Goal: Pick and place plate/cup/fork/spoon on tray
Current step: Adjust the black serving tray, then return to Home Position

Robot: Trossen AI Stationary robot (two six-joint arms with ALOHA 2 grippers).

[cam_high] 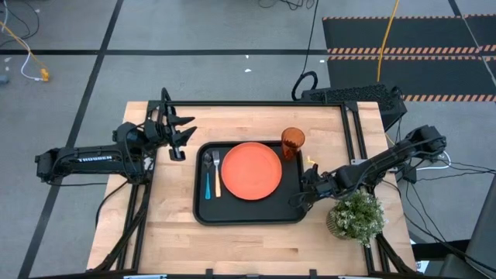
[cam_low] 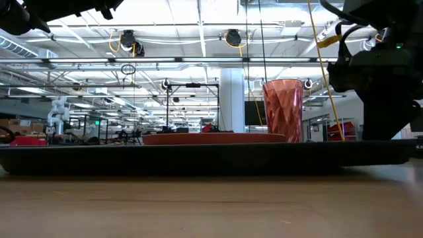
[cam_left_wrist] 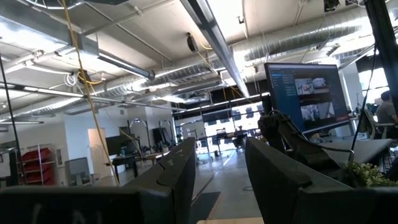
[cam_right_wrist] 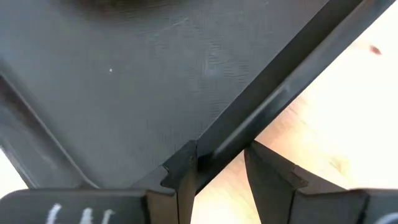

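The black tray (cam_high: 200, 213) lies in the middle of the table. On it the orange plate (cam_high: 253, 170) lies flat. The tan-handled fork (cam_high: 217, 177) and the blue-handled spoon (cam_high: 207, 178) lie side by side to the plate's left. The orange cup (cam_high: 293, 142) stands upright in the tray's far right corner. The cup also shows in the low view (cam_low: 283, 109). My right gripper (cam_high: 304, 191) is at the tray's right rim, part open around it. My left gripper (cam_high: 180, 136) is open and empty above the table, off the tray's far left corner. My right gripper straddles the tray's raised right rim (cam_right_wrist: 231, 134) with its two fingers, toward the tray's near right corner. One finger (cam_right_wrist: 185, 168) stands inside the tray and the other (cam_right_wrist: 268, 169) outside it. The fingers point down, slanting from the table's right. The tray lies flat on the table.
A small potted plant (cam_high: 356, 217) stands on the table just right of the tray's near right corner, beside my right arm. Bare wood lies in front of the tray (cam_high: 248, 244). A black frame rail (cam_high: 256, 103) runs along the table's far edge.
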